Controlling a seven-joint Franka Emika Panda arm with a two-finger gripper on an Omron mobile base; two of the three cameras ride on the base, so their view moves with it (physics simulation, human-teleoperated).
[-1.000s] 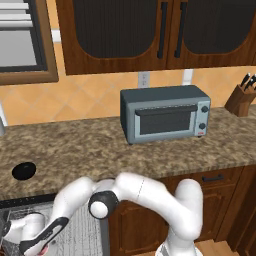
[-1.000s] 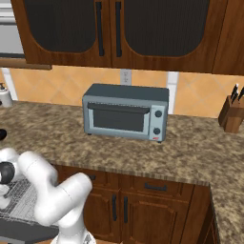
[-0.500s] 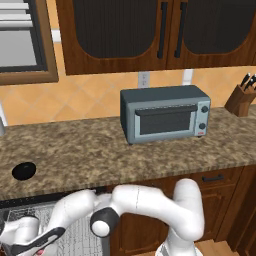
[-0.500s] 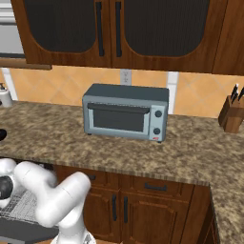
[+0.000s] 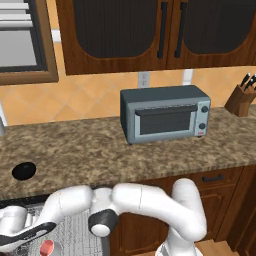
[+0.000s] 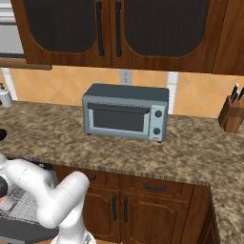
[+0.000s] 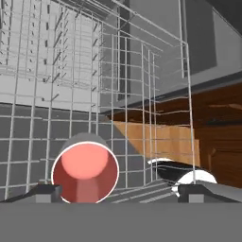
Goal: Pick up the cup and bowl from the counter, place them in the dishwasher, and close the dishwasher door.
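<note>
the arm is reaching down low at 8 o'clock in the left base view, into the open dishwasher (image 5: 75,235). the gripper (image 7: 120,191) is standing wide open in the hand view, one dark finger tip (image 7: 45,191) at 8 o'clock and the other at 4 o'clock, holding nothing. the cup (image 7: 85,171) is sitting upright in the wire rack (image 7: 142,85), between the finger tips but nearer the 8 o'clock one, its pinkish-red inside facing the camera; cannot tell if that tip is touching it. in the left base view the cup is showing as a red spot at 7 o'clock just below the hand. the bowl (image 5: 24,170) is lying on the counter (image 5: 100,150) at 9 o'clock, well apart from the toaster oven (image 5: 165,114). a knife block (image 5: 241,99) is standing at 3 o'clock.
</note>
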